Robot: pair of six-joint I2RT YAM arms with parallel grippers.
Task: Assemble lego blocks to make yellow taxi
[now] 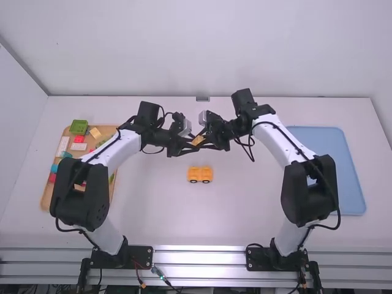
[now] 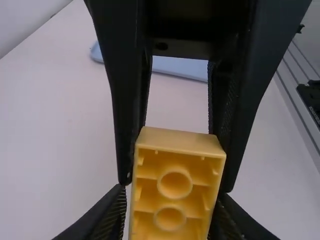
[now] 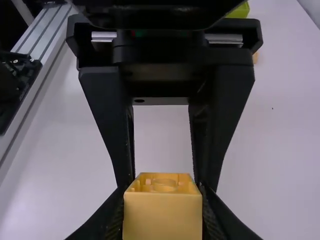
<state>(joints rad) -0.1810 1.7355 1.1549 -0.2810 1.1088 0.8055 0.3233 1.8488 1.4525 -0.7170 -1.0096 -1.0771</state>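
Two grippers, one brick, lol. The left gripper (image 1: pixel 192 143) and the right gripper (image 1: pixel 203 141) meet nose to nose above the white table (image 1: pixel 153 214), and both are clamped on the same yellow lego block (image 2: pixel 172 195). The left one's fingers press it from either side, and the right one's do the same from the opposite direction. In the left wrist view you're looking into the block's hollow underside, with two round tubes inside; the right wrist view has a smooth face toward the camera.

The yellow lego car (image 1: pixel 199 174), black wheels and all, sits on the table just in front of both grippers, on the side toward the arm bases. Well off to the left of the left gripper there's a wooden tray (image 1: pixel 110 130) of colored lego blocks, including a green one (image 1: pixel 78 127). A blue tray (image 1: pixel 343 165) lies well to the right of the right gripper.
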